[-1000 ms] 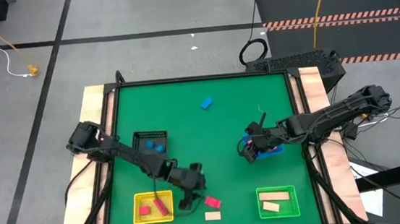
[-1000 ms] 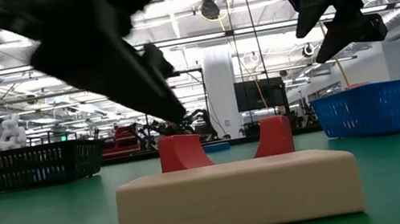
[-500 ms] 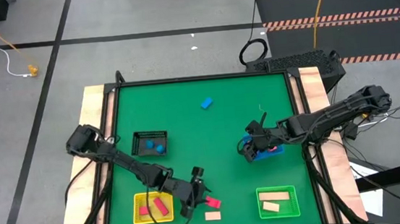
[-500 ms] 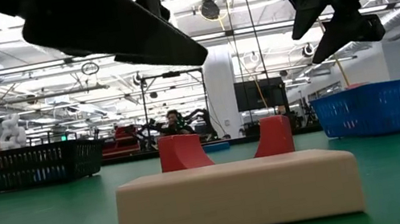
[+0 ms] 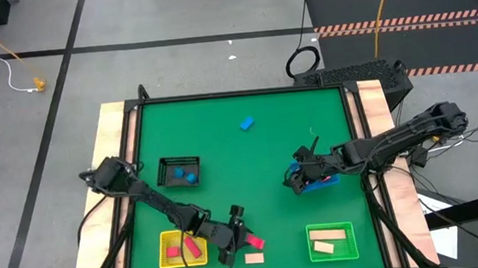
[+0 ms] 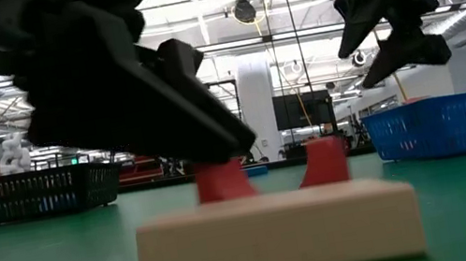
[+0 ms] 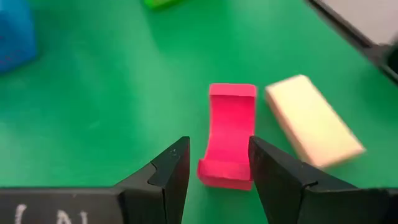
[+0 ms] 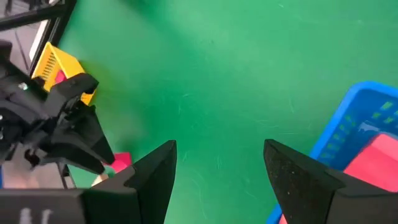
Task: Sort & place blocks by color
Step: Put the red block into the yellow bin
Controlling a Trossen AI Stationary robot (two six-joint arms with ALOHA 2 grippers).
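My left gripper (image 5: 237, 230) is low near the table's near edge, open, its fingers standing on either side of a red arch-shaped block (image 7: 228, 134) that lies on the green table. I cannot make out any touch. A cream bar (image 7: 313, 120) lies just beside the red block, also seen in the high view (image 5: 253, 257). My right gripper (image 5: 298, 181) hovers open beside the blue tray (image 8: 348, 124), which holds a pink block (image 8: 380, 155). A lone blue block (image 5: 247, 124) lies toward the far edge.
The yellow tray (image 5: 166, 241) with red blocks sits just left of my left gripper. The green tray (image 5: 350, 244) holds two cream bars at the near right. The black tray (image 5: 179, 161) holds blue blocks at the left. Bare green table lies in the middle.
My left gripper has moved toward the table's near edge and a little right, and has come down around the red arch block. The red block and cream bar have stayed in place. My right arm has kept still.
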